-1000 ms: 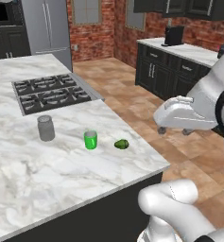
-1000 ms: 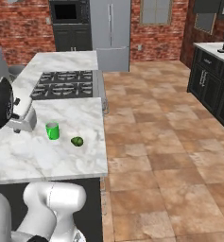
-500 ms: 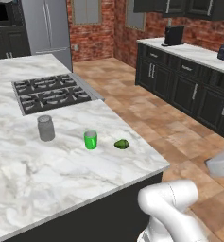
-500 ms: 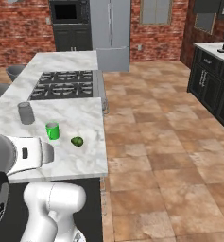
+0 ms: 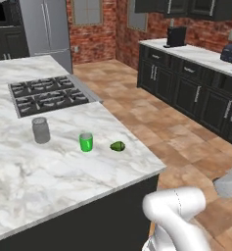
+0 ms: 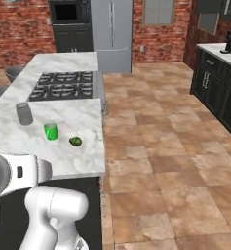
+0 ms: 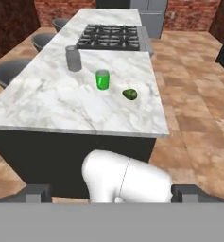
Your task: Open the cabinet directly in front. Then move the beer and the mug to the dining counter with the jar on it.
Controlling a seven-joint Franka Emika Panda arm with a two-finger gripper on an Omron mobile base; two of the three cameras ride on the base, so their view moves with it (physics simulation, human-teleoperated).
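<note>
The green mug (image 5: 86,142) (image 6: 50,131) (image 7: 102,79) stands upright on the dining counter (image 5: 34,171) (image 6: 83,161) (image 7: 52,104), near its end. The grey jar (image 5: 40,130) (image 6: 23,113) (image 7: 73,58) stands a little beyond it, toward the black cooktop (image 5: 46,95) (image 7: 112,37). My gripper (image 7: 112,194) hangs off the counter's end, well back from the mug. It is open, with nothing between its fingertips (image 7: 38,194). The beer and the cabinet are out of view.
A small dark green, avocado-like thing (image 5: 117,146) (image 6: 75,141) (image 7: 129,94) lies right of the mug. Grey stools (image 7: 12,71) line the counter's far side. Black base cabinets (image 5: 186,83) run along the brick wall across a wide tiled floor (image 6: 161,146). A steel fridge (image 6: 112,29) stands behind.
My arm has swung down and away from the counter, and the hand has dropped toward the lower edges of both base views. Mug, jar and green thing stay put. The picture has shifted slightly.
</note>
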